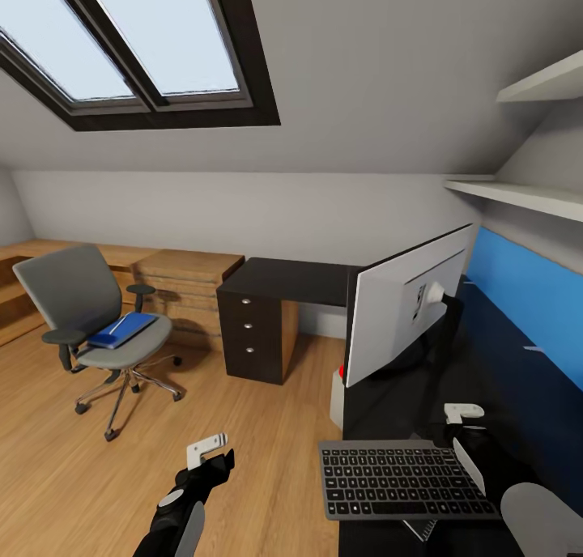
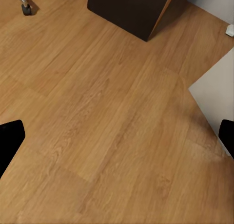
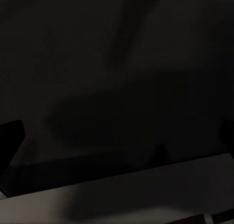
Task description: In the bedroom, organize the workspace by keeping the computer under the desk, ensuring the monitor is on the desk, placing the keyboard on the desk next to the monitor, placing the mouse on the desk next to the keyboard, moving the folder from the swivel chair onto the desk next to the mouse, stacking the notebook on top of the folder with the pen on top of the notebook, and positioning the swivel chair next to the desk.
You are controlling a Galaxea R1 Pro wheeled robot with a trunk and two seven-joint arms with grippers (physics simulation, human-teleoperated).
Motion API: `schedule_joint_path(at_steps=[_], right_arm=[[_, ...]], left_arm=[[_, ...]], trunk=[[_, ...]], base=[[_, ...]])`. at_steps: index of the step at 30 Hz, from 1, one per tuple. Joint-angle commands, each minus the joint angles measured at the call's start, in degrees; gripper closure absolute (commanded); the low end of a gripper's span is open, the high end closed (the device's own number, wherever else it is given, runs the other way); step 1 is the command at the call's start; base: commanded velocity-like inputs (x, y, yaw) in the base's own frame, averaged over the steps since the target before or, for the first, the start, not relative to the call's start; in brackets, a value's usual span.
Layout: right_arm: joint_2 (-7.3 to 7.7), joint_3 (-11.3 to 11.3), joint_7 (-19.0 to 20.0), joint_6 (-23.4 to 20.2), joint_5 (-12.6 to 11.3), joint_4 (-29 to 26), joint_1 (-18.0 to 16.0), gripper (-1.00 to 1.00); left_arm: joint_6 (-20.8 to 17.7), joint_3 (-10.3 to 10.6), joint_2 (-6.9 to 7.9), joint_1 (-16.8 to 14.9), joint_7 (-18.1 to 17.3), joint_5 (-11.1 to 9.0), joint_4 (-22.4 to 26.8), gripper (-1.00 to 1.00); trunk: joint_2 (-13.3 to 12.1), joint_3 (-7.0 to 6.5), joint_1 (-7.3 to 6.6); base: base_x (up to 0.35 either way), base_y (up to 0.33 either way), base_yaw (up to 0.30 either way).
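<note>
The keyboard [image 1: 402, 480] lies on the black surface [image 1: 291, 280] near the monitor [image 1: 409, 310], while the blue folder [image 1: 123, 330] waits on the swivel chair [image 1: 93, 318] far left, both hands, left hand [image 1: 207, 450] and right hand [image 1: 464, 412], spread and empty.

Glossy black worktop [image 1: 283, 280] with black drawer unit [image 1: 251, 330], silver knobs. Silver-white monitor [image 1: 405, 310] back. Dark keys in silver-grey keyboard [image 1: 402, 480] frame. Grey swivel chair [image 1: 77, 298], black armrests, bright blue folder [image 1: 121, 331]. Light wood-grain floor [image 2: 112, 126]. Pale grey walls [image 1: 243, 209].
</note>
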State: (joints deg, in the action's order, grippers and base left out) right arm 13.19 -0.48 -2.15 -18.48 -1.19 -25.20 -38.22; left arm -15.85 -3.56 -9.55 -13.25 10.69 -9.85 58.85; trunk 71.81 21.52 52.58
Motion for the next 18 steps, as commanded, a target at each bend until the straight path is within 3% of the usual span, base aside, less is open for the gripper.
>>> schedule_joint_path(at_steps=[1, 11, 18], right_arm=[[-0.01, -0.04, -0.13, -0.33, -0.13, -0.11, -0.02, -1.00], [-0.01, -0.03, -0.15, -0.33, -0.13, -0.10, -0.02, -1.00], [-0.01, -0.04, -0.36, -0.33, -0.13, -0.11, -0.02, -1.00]], left_arm=[[-0.27, -0.06, -0.03, -0.03, 0.23, -0.57, 0.08, -1.00], [-0.24, -0.11, 0.76, -0.03, 0.15, -0.60, -0.04, -1.00], [-0.23, -0.06, 0.93, -0.03, 0.13, -0.61, -0.05, -1.00]], trunk=[[0.04, 0.07, 0.00], [0.04, 0.07, 0.00], [0.04, 0.07, 0.00]], base=[[0.000, 0.000, 0.000], [-0.005, 0.000, 0.000], [-0.158, 0.000, 0.000]])
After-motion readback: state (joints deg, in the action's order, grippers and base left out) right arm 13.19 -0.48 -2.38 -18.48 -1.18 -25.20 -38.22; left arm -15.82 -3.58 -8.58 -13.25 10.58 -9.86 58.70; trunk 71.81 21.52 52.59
